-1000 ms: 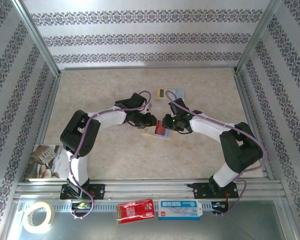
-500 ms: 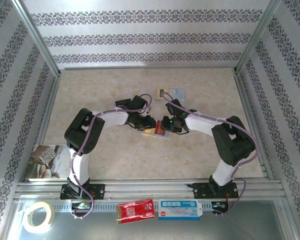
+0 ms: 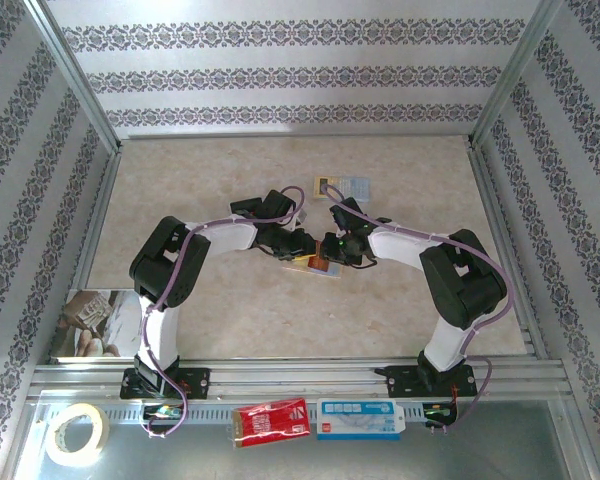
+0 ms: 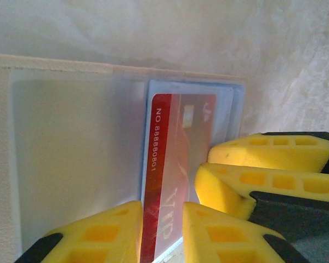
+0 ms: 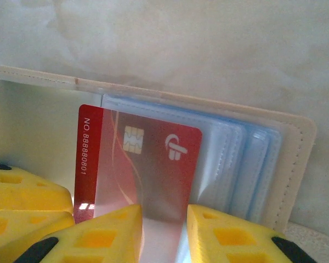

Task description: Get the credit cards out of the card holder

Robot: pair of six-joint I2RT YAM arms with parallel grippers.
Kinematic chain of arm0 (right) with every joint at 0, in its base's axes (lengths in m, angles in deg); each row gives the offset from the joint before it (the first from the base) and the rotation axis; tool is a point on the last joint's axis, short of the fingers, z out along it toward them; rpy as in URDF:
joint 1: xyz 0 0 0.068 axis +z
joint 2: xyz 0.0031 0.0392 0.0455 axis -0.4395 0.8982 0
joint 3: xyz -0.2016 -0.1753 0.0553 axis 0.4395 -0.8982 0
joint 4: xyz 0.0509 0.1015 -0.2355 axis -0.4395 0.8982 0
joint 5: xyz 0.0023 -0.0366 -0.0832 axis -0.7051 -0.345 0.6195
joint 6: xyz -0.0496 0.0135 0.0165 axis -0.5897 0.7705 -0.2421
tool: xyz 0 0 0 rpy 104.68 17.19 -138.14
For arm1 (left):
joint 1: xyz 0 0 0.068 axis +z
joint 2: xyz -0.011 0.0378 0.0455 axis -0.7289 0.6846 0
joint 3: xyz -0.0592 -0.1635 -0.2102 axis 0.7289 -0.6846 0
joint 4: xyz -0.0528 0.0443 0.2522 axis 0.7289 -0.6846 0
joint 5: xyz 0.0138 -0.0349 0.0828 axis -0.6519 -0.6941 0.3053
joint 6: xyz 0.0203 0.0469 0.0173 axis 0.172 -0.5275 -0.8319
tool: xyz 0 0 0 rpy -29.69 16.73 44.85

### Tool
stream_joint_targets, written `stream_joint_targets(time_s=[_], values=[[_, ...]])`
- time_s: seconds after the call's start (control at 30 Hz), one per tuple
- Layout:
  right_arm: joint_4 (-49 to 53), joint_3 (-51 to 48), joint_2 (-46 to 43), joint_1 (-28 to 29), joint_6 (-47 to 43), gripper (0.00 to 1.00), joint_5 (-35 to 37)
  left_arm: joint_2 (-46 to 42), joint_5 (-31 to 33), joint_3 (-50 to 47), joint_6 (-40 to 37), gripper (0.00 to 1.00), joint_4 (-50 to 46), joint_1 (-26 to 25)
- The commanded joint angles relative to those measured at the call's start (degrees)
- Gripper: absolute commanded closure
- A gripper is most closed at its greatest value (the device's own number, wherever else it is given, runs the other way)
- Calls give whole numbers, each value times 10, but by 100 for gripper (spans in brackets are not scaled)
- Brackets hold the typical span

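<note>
At centre frame you see one red card, long axis running front-back, chip upward, half out of the open card holder, both grippers part open over it.

red card with pale marks, beige-edged pale blue holder, yellow fingers

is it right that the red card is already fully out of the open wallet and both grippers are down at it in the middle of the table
Not quite. The red card is only partly out: the right wrist view shows most of it under a clear sleeve of the open wallet, one edge sticking out. The rest holds: the left gripper and right gripper are both down at it mid-table.
</note>
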Motion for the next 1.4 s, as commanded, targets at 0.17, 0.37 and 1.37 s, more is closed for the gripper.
stream_joint_targets(time_s=[0.17,0.37,1.37], values=[[16,8,17,3,2,70,-8,18,-3,1,8,71,0,1],[17,8,18,3,1,71,-9,31,-3,4,14,71,1,1],[57,15,29,-15,-6,75,29,-47,-24,-42,-32,92,-23,55]])
